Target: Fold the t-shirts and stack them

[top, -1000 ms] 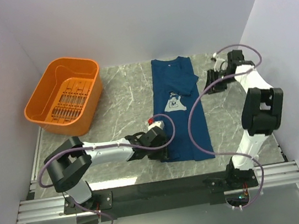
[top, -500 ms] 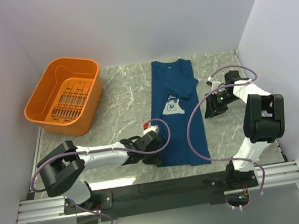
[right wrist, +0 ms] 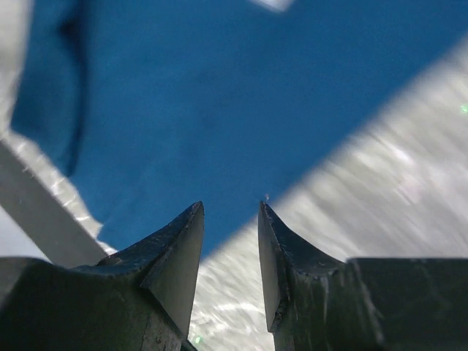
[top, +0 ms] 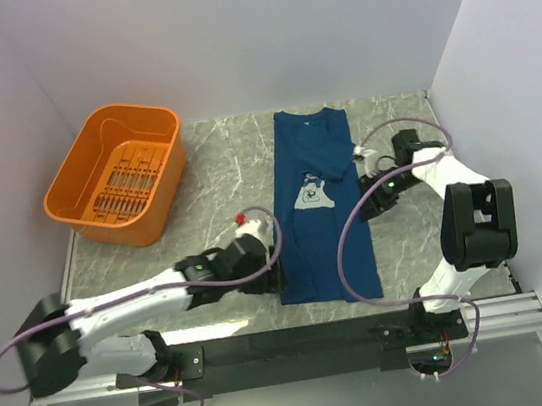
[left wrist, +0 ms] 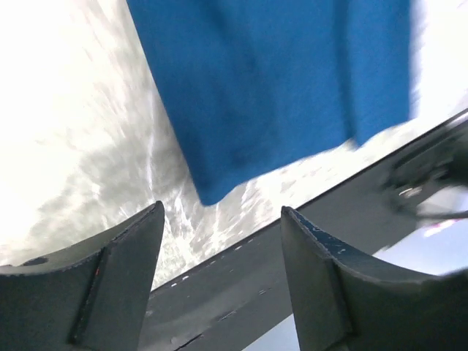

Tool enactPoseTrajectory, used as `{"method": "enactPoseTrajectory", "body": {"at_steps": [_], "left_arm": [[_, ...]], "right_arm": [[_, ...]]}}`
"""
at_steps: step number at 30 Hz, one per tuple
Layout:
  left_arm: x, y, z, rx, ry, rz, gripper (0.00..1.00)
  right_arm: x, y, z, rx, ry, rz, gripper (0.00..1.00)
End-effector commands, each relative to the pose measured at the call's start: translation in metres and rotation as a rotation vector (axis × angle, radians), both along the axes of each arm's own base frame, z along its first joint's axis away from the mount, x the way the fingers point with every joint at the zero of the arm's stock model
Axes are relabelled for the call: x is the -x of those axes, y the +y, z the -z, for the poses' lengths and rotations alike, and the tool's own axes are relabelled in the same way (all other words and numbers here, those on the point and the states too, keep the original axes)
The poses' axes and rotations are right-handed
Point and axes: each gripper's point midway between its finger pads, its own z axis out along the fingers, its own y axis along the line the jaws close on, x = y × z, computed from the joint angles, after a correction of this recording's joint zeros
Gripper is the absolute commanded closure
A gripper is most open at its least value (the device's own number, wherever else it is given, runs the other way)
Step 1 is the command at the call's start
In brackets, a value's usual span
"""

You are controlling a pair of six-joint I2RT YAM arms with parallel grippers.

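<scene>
One dark blue t-shirt [top: 320,218] lies flat on the marble table, folded into a long strip, its pale mouse print [top: 312,191] facing up and a sleeve folded across near the collar. My left gripper [top: 275,275] is open and empty just left of the shirt's near-left corner. In the left wrist view that gripper [left wrist: 223,212] has the shirt's corner [left wrist: 278,95] just beyond its tips. My right gripper [top: 369,199] is open and empty at the shirt's right edge. In the right wrist view that gripper [right wrist: 230,207] hovers over the edge of the shirt [right wrist: 219,95].
An orange plastic basket [top: 116,174] stands at the back left. The black rail [top: 291,344] with the arm bases runs along the table's near edge. White walls close in the left, back and right. Purple cables loop over the shirt's lower right.
My left gripper has drawn back to the left, off the shirt's near hem. My right gripper has come from the far right corner down to the shirt's right edge.
</scene>
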Motion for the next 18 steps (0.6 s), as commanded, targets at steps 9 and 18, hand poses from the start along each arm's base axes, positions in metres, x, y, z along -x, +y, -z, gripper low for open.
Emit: {"method": "enactPoseTrajectory", "body": {"at_steps": [9,18], "left_arm": [[-0.041,0.044,-0.056,0.215,-0.165,-0.243,0.29],[-0.025,0.054,-0.044,0.269,-0.121,-0.248,0.29]], "right_arm": [[-0.012,0.158,-0.041,-0.229,0.009,-0.153,0.57],[-0.025,0.196,0.002,-0.182,0.167,-0.082,0.58]]}}
